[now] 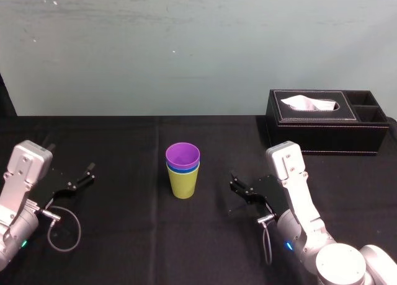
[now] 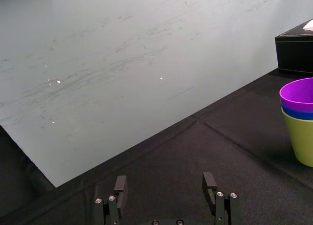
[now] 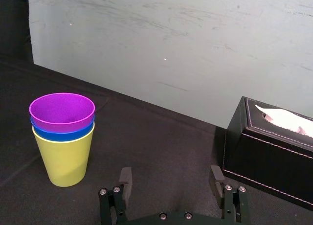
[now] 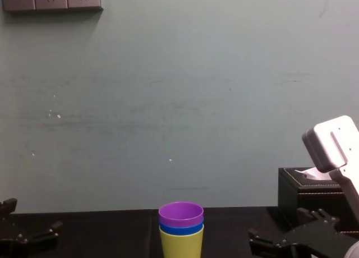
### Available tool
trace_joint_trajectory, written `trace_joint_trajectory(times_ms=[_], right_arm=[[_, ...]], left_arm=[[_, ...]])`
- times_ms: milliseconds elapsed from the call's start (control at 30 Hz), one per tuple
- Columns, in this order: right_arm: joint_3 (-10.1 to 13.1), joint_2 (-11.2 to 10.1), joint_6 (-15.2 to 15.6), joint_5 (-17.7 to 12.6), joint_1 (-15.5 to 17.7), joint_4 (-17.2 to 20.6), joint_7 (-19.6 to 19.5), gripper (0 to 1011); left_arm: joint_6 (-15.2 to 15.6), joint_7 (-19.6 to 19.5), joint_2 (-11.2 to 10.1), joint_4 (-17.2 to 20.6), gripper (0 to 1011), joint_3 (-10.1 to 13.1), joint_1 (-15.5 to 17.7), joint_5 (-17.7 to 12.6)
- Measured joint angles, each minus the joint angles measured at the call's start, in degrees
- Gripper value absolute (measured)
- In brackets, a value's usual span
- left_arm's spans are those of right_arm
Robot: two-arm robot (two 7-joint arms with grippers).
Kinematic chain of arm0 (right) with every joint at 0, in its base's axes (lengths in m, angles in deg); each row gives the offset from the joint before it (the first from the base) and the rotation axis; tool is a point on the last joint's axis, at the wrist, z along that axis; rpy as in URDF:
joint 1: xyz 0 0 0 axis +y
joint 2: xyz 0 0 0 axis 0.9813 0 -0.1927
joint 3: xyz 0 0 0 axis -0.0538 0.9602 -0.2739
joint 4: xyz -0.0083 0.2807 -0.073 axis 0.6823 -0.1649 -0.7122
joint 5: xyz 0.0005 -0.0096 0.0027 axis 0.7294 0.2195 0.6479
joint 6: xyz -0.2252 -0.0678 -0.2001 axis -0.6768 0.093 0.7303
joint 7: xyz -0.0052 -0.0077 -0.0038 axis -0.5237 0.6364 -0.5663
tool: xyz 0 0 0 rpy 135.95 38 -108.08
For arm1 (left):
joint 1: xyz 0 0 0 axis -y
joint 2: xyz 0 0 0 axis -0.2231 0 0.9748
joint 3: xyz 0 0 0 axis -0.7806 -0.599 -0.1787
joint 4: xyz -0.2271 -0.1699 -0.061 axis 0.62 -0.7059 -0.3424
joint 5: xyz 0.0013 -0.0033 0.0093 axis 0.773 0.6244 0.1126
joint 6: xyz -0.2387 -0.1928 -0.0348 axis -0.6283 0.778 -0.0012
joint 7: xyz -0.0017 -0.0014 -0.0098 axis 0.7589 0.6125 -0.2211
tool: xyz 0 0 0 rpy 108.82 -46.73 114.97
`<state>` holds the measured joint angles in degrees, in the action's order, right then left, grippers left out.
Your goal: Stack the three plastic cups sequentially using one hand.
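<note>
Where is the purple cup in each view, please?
Head view: purple cup, centre, nested topmost.
Chest view: cup, low centre.
Left wrist view: cup past the left gripper, toward the tissue box.
Right wrist view: cup past the right gripper.
Shared landmark: tissue box.

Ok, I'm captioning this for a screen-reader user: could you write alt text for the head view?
Three plastic cups stand nested upright in the middle of the black table: purple cup inside blue cup inside yellow-green cup. The left gripper and right gripper sit open on either side, clear of the stack; a black tissue box stands far right.
</note>
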<state>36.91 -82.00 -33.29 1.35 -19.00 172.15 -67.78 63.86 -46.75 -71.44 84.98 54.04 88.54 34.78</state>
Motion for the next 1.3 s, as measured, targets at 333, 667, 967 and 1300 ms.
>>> trace_joint_trajectory(times_ms=[333, 667, 967, 1300], right_arm=[[0.0, 0.0, 0.0, 0.0, 0.0, 0.0, 0.0, 1003], [0.0, 0.0, 0.0, 0.0, 0.0, 0.0, 0.0, 1003], [0.0, 0.0, 0.0, 0.0, 0.0, 0.0, 0.0, 1003], [0.0, 0.0, 0.0, 0.0, 0.0, 0.0, 0.0, 1003]], left_arm=[[0.0, 0.0, 0.0, 0.0, 1000, 0.0, 0.0, 0.0], [0.0, 0.0, 0.0, 0.0, 1000, 0.0, 0.0, 0.0], [0.0, 0.0, 0.0, 0.0, 1000, 0.0, 0.0, 0.0], [0.0, 0.0, 0.0, 0.0, 1000, 0.0, 0.0, 0.0]])
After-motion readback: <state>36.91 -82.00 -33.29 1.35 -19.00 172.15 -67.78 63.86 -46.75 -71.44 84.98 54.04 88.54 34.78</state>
